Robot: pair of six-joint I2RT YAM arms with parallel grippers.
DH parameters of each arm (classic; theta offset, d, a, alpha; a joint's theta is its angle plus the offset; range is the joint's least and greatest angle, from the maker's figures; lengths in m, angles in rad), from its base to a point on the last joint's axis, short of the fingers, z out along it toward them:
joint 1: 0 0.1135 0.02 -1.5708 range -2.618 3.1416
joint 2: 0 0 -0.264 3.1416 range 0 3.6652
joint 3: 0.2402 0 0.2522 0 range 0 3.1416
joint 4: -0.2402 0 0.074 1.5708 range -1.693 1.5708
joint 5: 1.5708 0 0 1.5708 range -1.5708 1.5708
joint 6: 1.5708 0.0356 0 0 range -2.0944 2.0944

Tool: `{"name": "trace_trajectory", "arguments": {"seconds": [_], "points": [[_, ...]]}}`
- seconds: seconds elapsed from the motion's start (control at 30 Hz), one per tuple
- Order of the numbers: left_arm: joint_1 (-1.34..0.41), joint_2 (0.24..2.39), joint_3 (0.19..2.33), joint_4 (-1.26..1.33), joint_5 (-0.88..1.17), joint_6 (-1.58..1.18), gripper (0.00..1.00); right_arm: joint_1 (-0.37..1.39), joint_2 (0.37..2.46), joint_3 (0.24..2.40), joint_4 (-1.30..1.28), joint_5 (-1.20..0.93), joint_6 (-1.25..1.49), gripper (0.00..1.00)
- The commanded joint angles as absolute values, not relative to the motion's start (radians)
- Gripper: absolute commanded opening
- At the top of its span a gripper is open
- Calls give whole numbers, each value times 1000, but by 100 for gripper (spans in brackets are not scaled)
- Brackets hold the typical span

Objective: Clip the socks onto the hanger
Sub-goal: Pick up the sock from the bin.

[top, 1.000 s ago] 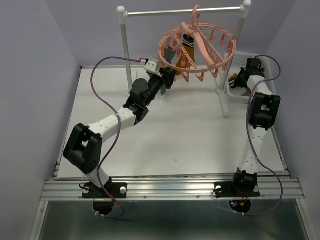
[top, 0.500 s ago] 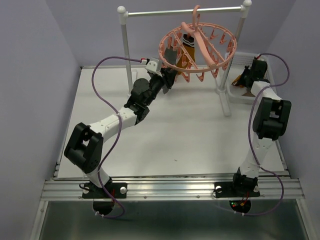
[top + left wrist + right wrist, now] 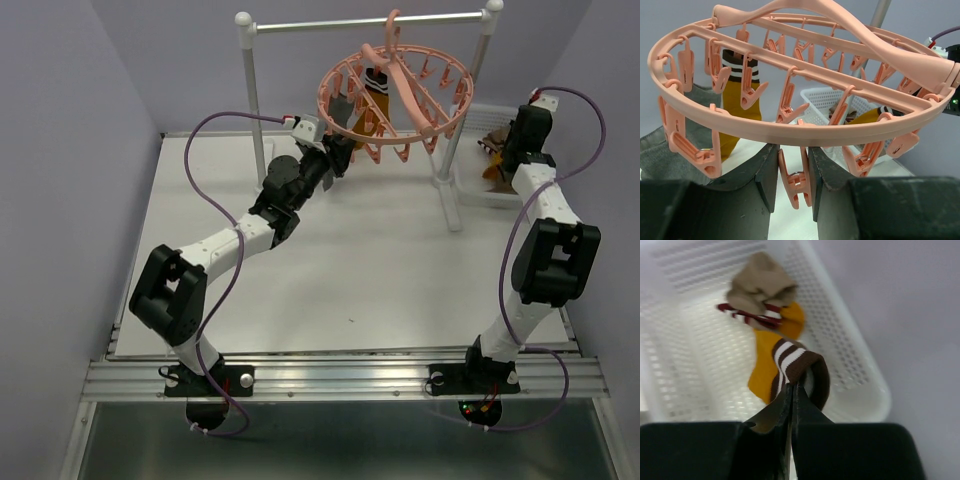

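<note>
Left gripper (image 3: 792,162) is clamped on a clip (image 3: 796,186) dangling under the near rim of the pink hanger (image 3: 790,134). Right gripper (image 3: 791,390) is pinched tight on the striped cuff of a mustard sock (image 3: 790,357), held over the white basket (image 3: 850,355).

The right gripper (image 3: 791,390) is pinching the brown-and-white striped cuff (image 3: 799,361) of a mustard sock (image 3: 766,371), its two dark fingers pressed together. The sock is hanging down over the floor of the white mesh basket (image 3: 852,357). Toward the basket's far end, a tan sock (image 3: 760,282) with a red-striped cuff is lying crumpled.
</note>
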State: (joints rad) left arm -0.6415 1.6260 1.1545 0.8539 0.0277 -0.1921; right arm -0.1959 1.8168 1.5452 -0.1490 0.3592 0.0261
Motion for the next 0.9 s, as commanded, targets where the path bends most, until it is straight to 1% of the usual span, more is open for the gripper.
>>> {"name": "trace_trajectory", "arguments": {"seconds": [0.0, 0.23, 0.37, 0.5, 0.6, 0.63, 0.67, 0.73, 0.83, 0.87], "points": [[-647, 1629, 1207, 868, 12, -198, 0, -183, 1798, 1644, -227, 763, -70, 1], [-647, 1629, 1210, 859, 11, -186, 0, -183, 1854, 1741, -222, 776, -153, 1], [-647, 1634, 1210, 859, 11, -181, 0, -160, 1927, 1789, -222, 599, -242, 1], [-647, 1644, 1218, 854, 11, -183, 0, -132, 2063, 1844, -281, 431, -328, 1], [-647, 1647, 1223, 848, 11, -181, 0, -123, 2169, 1897, -317, 323, -316, 2], [-647, 1651, 1226, 845, -23, -178, 0, -123, 2205, 1922, -322, 298, -299, 2], [-647, 1651, 1229, 839, -25, -176, 0, -123, 2216, 1928, -322, 251, -290, 3], [-649, 1655, 1232, 835, -31, -175, 0, -123, 2236, 1939, -324, 224, -273, 5], [-649, 1661, 1238, 830, -32, -175, 0, -123, 2263, 1971, -322, 213, -247, 10], [-649, 1664, 1241, 830, -31, -176, 0, -123, 2270, 1980, -322, 210, -242, 15]]}}
